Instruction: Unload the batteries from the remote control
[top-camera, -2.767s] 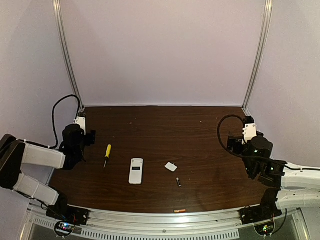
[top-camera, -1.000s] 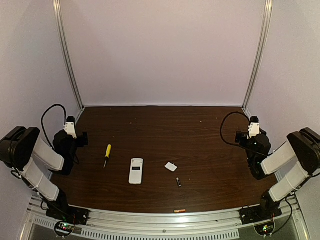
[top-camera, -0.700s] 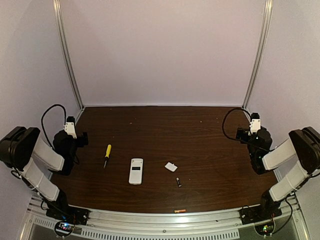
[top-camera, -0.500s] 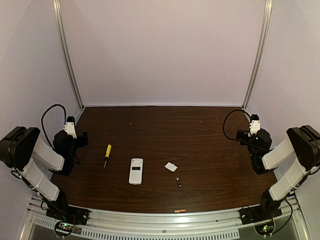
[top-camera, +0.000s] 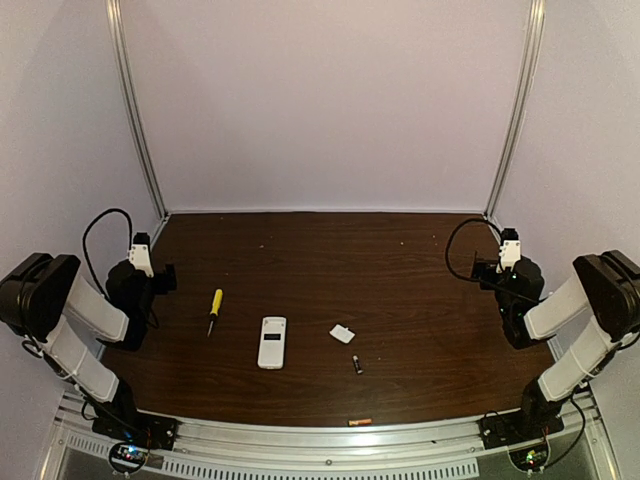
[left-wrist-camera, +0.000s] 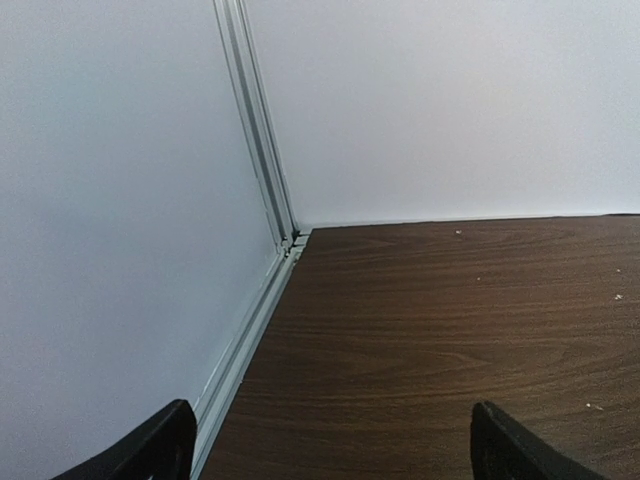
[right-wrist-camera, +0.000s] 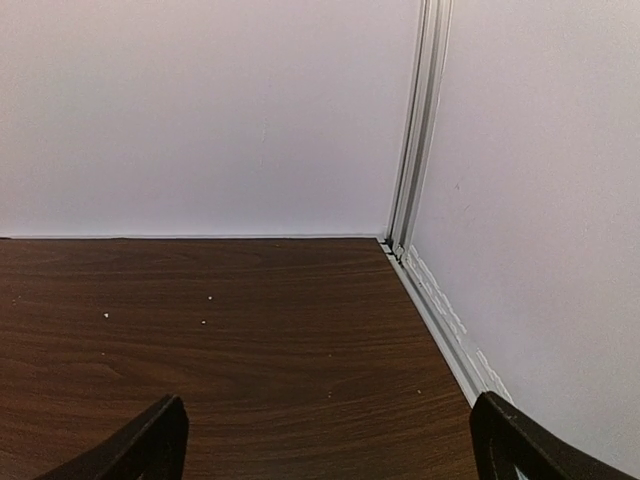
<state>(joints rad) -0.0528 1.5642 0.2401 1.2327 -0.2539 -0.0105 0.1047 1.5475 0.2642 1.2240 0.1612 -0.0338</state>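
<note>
The white remote control (top-camera: 272, 342) lies face down at the table's front centre, its dark, open battery compartment showing. A dark battery (top-camera: 356, 365) lies to its right. An orange-toned battery (top-camera: 359, 422) lies at the table's front edge. My left gripper (top-camera: 158, 277) is folded back at the left edge, far from the remote. In the left wrist view it (left-wrist-camera: 335, 445) is open and empty over bare wood. My right gripper (top-camera: 487, 272) is folded back at the right edge. In the right wrist view it (right-wrist-camera: 335, 440) is open and empty.
A yellow-handled screwdriver (top-camera: 214, 310) lies left of the remote. A small white flat cover piece (top-camera: 342, 334) lies right of it. Metal corner posts (left-wrist-camera: 262, 160) (right-wrist-camera: 420, 130) and pale walls close the back corners.
Both arms are still in folded poses at the table's sides. The right gripper drifted slightly back and right. Nothing on the table has moved.
</note>
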